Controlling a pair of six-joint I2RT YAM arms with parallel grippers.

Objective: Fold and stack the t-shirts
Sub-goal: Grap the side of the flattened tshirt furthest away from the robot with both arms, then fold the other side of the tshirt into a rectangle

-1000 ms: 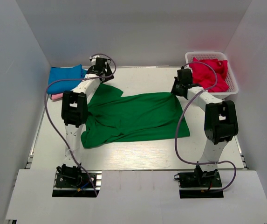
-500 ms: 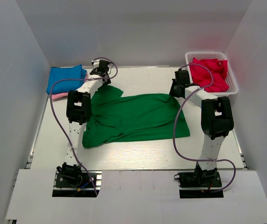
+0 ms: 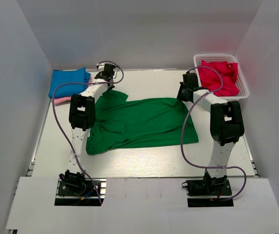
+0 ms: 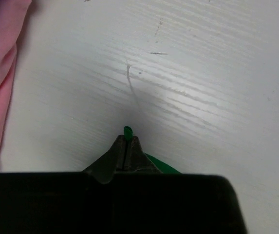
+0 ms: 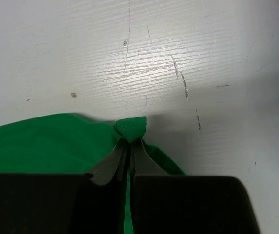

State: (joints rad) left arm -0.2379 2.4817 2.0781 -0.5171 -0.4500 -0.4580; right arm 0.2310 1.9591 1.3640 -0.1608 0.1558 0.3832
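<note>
Your left gripper [image 4: 127, 140] and right gripper [image 5: 128, 142] each pinch the green t-shirt [image 3: 144, 122] at its far edge. The left wrist view shows only a sliver.

**Four t-shirts, one basket [image 3: 215, 56], two arms, one table [image 3: 144, 163]**

One green t-shirt [image 3: 144, 122] lies mid-table; one blue t-shirt [image 3: 68, 80] lies over one pink t-shirt [image 4: 0, 73] at the far left corner; one red t-shirt [image 3: 218, 75], as far as shows, fills the one white basket at the far right corner. At the near edge stand the left arm [image 3: 81, 112] and the right arm [image 3: 227, 124], bearing one left gripper [image 4: 127, 139] and one right gripper [image 5: 128, 144].
</note>
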